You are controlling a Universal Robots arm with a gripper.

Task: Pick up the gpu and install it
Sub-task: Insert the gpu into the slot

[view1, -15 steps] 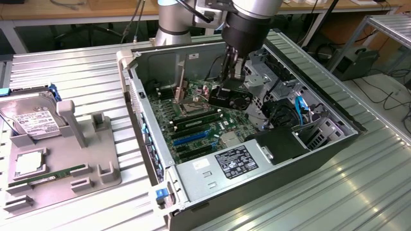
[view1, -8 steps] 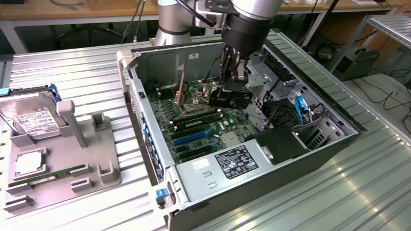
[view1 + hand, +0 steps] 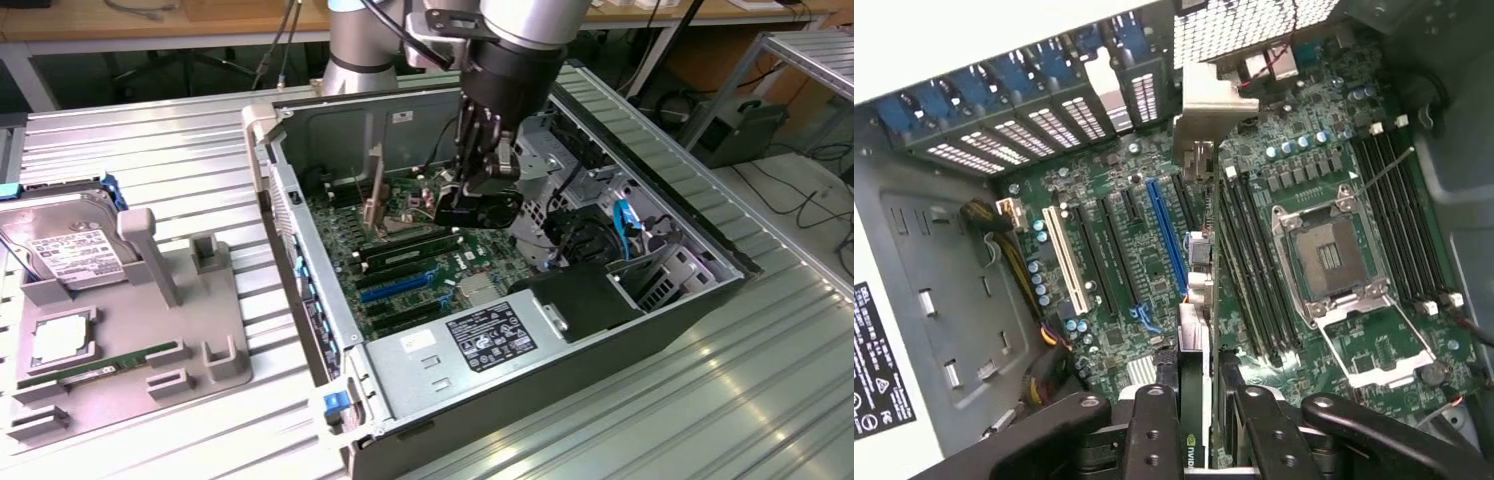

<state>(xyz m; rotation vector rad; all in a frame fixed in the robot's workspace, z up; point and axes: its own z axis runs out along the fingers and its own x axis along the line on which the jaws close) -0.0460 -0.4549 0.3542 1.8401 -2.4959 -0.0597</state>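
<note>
The jaws are closed on the gpu (image 3: 478, 210), gripping it by its two faces so it hangs edge-down inside the open computer case (image 3: 667, 320), above the motherboard (image 3: 400, 270) and clear of it. In the wrist view its lower edge lies close beside the long blue slot (image 3: 1166, 235), not clearly over it. If lowered off-line, the edge could strike the board, or the silver bracket (image 3: 1206, 100) could snag the rear panel (image 3: 1034, 130).
</note>
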